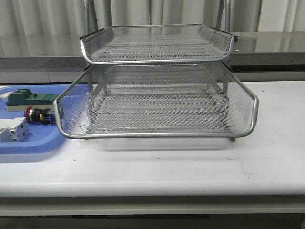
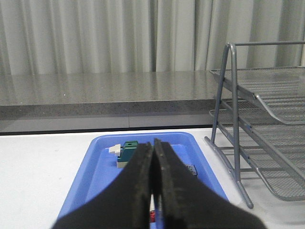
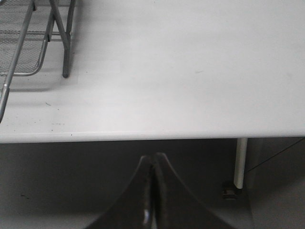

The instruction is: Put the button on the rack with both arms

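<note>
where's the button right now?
Front view: the button lies on the blue tray at far left, between the green block and the white-grey terminal block, just off the rack's left corner.

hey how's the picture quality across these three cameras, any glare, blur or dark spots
Front view: even light, sharp; the rack mesh partly veils the button. Left wrist view: the shut left pincer is a dark, soft foreground shape. Right wrist view: bright, washed-out table, dim beneath, right pincer blurred.
</note>
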You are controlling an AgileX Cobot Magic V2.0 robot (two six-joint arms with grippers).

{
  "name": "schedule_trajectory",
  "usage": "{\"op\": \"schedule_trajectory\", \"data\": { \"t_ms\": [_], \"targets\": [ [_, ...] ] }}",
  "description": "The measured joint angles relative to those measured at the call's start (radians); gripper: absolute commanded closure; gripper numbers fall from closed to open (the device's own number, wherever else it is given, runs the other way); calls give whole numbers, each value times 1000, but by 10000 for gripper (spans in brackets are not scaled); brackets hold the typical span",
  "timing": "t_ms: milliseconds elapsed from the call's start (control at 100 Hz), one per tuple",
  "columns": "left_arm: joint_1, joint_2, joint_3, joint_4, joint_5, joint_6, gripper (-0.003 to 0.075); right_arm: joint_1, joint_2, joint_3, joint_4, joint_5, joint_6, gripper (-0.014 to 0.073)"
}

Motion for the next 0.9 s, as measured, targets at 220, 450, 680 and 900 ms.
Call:
{"op": "schedule_trajectory", "data": {
  "t_ms": [220, 450, 680, 900],
  "targets": [
    [0, 0, 0, 0, -57, 0, 741, 0, 0, 0, 0, 0, 2, 662],
    [0, 0, -7, -31, -50, 0, 741, 0, 0, 0, 0, 0, 2, 662],
    [0, 83, -168, -78, 142, 0, 741, 0, 0, 0, 0, 0, 2, 662],
    [0, 328, -407, -85, 293, 0, 741, 0, 0, 0, 0, 0, 2, 662]
  ]
}}
